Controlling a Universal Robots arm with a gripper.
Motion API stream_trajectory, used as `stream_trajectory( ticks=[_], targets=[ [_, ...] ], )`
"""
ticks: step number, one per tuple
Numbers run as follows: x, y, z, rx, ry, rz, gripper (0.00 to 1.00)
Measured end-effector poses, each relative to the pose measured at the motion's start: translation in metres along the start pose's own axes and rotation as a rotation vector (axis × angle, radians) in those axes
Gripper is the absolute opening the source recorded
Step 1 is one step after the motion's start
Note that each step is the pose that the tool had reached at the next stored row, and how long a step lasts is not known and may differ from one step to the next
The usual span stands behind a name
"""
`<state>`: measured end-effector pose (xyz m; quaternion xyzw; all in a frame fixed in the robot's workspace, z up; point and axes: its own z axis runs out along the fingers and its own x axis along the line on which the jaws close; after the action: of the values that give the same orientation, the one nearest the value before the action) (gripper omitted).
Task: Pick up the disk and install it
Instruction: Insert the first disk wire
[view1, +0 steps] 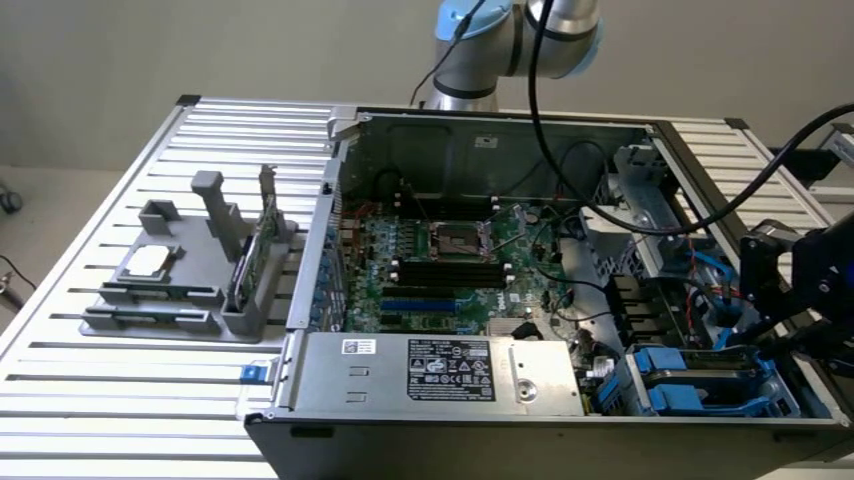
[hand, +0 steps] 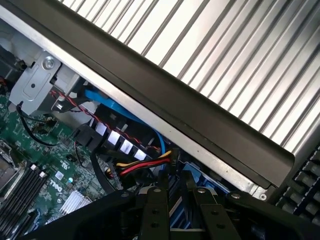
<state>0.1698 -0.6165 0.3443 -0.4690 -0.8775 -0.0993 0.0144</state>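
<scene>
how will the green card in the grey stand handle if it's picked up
The card is probably stiff and light, being a thin board. It stands on edge in the stand, so a sideways push may tip it.

The arm (view1: 467, 55) is cut off by the exterior view's upper edge, and the gripper (view1: 774, 325) is partly lost past that view's right edge. The disk (view1: 667, 388) is largely hidden in the drive bay (view1: 771, 385), little but its blue carrier being shown, and whether it is held cannot be told. The print on the power supply label (view1: 451, 368) is too small to be read, and a keyboard (hand: 306, 192) is cut off by the wrist picture's edge.
</scene>
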Motion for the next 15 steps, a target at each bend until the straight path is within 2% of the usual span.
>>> stream_trajectory(
  ticks=[15],
  targets=[
    [-0.0005, -0.0008, 0.0043, -0.0075, 0.0107, 0.002, 0.25]
  ],
)
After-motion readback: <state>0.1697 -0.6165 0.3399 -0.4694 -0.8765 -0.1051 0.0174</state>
